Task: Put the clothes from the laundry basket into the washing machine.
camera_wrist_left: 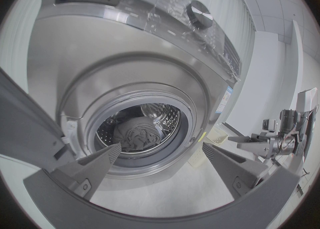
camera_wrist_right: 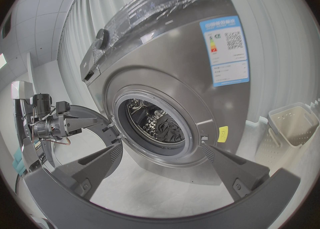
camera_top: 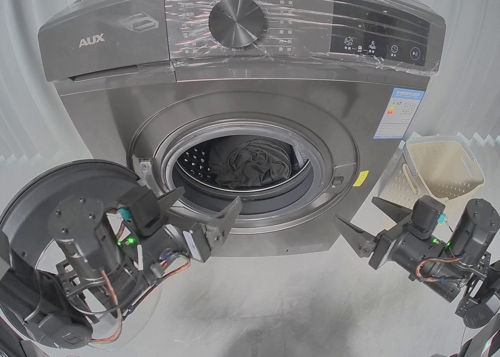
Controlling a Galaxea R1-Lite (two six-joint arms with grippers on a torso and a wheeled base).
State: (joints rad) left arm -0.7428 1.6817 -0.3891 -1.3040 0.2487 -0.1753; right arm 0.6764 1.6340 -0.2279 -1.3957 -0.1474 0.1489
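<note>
**Both claws wide open, nothing held**

Head view: left gripper [camera_top: 207,201] and right gripper [camera_top: 355,208] are seen spread, lower frame. Crumpled dark clothes [camera_top: 250,160] are noted centre, inside the washing machine [camera_top: 234,87].

Wrist views: ribbed fingertips [camera_wrist_left: 115,149] are apart. The perforated cream laundry basket [camera_wrist_right: 293,123] is seen at the right edge.

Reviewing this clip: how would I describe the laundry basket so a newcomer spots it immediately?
Start at the big grey front-loading washing machine. On the floor at its right side, just below and past the blue-edged label, stands the laundry basket. It is the only cream-coloured thing there: a plastic tub with perforated walls, no clothes showing inside.
</note>
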